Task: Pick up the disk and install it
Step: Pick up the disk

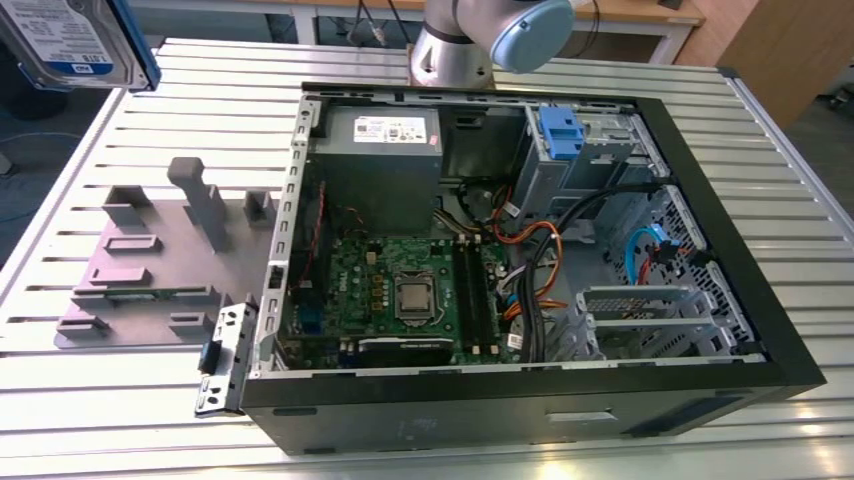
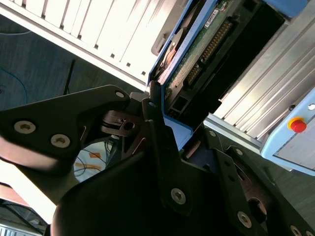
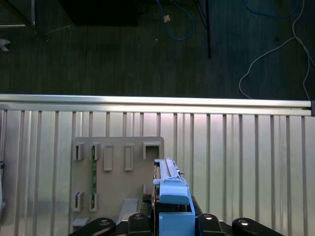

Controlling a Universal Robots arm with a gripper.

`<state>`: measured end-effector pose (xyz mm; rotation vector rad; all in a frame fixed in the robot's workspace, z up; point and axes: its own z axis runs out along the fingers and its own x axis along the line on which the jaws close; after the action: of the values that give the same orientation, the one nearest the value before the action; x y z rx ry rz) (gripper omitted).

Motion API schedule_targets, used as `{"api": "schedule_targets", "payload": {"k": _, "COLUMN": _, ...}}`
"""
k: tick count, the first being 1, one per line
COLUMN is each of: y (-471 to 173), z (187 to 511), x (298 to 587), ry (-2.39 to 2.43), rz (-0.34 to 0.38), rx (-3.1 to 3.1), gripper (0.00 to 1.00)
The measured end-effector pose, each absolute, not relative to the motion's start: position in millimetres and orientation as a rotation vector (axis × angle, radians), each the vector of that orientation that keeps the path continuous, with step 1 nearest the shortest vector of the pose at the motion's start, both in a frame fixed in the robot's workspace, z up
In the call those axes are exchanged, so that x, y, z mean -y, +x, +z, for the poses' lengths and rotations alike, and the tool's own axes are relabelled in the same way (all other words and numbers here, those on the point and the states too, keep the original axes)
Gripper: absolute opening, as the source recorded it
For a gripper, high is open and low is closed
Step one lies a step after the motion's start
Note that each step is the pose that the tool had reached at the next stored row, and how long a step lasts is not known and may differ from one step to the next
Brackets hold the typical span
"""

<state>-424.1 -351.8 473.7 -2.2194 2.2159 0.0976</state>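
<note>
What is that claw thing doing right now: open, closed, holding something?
The gripper: closed, holding the disk by its blue frame.

Disk (image 1: 70,40) (label showing) above table (image 1: 134,120), well apart from case (image 1: 534,410).

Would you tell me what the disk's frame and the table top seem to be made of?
The disk has a blue frame that looks like matte moulded plastic, uniformly coloured. The table is probably bare aluminium: pale silvery ribbed slats with soft glare.
</note>
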Motion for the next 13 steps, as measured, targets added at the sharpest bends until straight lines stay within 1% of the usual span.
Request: {"api": "schedule_targets", "payload": {"k": 13, "y": -424.1, "z": 476.3, "x": 351.8, "ry": -2.22, "rz": 0.097, "rx": -2.216, "gripper": 0.37}}
